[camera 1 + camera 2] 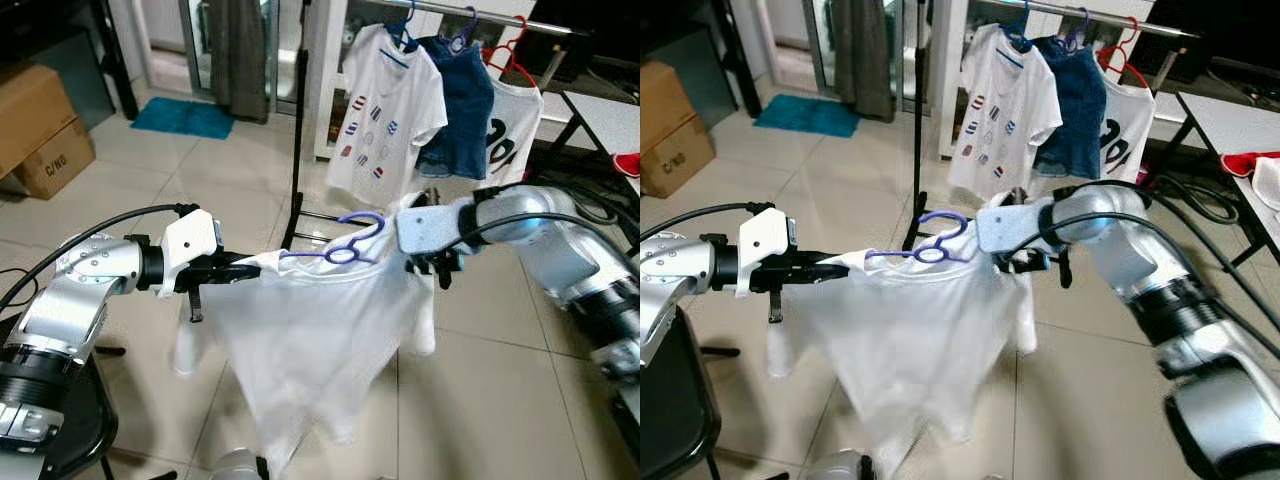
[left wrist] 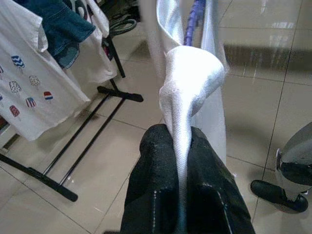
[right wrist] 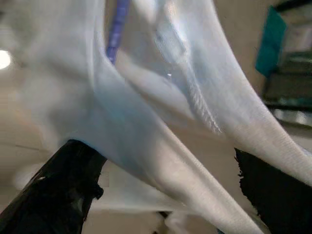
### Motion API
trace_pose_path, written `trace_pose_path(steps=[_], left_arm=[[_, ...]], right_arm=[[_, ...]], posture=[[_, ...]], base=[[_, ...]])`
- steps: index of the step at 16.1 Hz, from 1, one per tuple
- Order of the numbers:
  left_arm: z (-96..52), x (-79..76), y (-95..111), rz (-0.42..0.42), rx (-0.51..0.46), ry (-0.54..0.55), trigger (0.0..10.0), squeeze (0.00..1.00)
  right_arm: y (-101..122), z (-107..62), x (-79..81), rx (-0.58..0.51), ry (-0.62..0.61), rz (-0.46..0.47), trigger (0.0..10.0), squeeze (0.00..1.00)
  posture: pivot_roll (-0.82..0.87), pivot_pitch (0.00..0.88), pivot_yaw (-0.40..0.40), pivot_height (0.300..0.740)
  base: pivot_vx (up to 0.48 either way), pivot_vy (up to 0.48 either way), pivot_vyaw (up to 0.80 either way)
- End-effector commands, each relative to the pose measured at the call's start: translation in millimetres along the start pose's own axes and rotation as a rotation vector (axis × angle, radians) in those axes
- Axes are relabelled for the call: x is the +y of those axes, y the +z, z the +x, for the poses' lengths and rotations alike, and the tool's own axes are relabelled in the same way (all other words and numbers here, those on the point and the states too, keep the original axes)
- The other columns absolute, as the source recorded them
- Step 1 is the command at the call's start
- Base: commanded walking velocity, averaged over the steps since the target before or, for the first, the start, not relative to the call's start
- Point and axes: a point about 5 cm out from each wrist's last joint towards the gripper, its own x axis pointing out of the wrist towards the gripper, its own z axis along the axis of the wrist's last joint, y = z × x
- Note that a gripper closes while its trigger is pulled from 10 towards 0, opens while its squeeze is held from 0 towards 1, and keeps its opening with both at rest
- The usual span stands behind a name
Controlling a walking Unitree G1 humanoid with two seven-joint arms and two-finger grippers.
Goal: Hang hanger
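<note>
Jaws of the left gripper were clamped tight on a bunched shoulder of the white shirt, the cloth squeezed between both black fingers. Over on the right, the right gripper had the opposite shoulder, cloth running between its two fingers, though I could not tell whether they were pinching it or merely spread around it. Between them the shirt was stretched out and drooping toward the tiled floor, with the purple hanger sitting in its collar, hook up. Far behind, the clothes rack already carried a printed white tee, a denim garment and another white shirt on a red hanger.
</note>
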Motion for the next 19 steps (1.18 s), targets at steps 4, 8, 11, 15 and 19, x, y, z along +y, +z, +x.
trace_pose_path(steps=[4, 8, 11, 15, 19], left_arm=[[-9.1, 11.8, 7, -0.017, -0.038, 0.064, 0.0, 0.0], [-8.6, 11.1, 4, -0.023, -0.02, 0.072, 0.0, 0.0], [-7.9, 14.0, 0, -0.01, 0.014, 0.107, 0.0, 0.0], [-11.2, 23.3, 6, -0.009, -0.018, 0.195, 0.0, 0.0], [-15.0, 29.4, 6, -0.001, -0.022, 0.253, 0.0, 0.0]], right_arm=[[-8, -13.2, -6.9, 0.081, -0.136, -0.038, 10.0, 0.0], [-12, -26.3, -29.1, 0.124, -0.323, 0.003, 10.0, 0.0], [-6, -25.9, -24.4, 0.026, -0.243, 0.046, 10.0, 0.92], [5, -3.5, 11.3, -0.03, -0.04, 0.098, 10.0, 1.0], [9, -3.3, 15.0, -0.053, -0.068, 0.123, 10.0, 0.0]], posture=[[-0.02, 0.0, -0.072, 0.74], [-0.02, 0.0, -0.075, 0.74], [-0.02, 0.0, -0.081, 0.74], [-0.02, 0.0, -0.088, 0.74], [-0.02, 0.0, -0.085, 0.74]], base=[[0.0, 0.0, 0.0], [0.0, 0.0, 0.0], [0.0, 0.0, 0.0], [0.0, 0.0, 0.0], [0.0, 0.0, 0.0]])
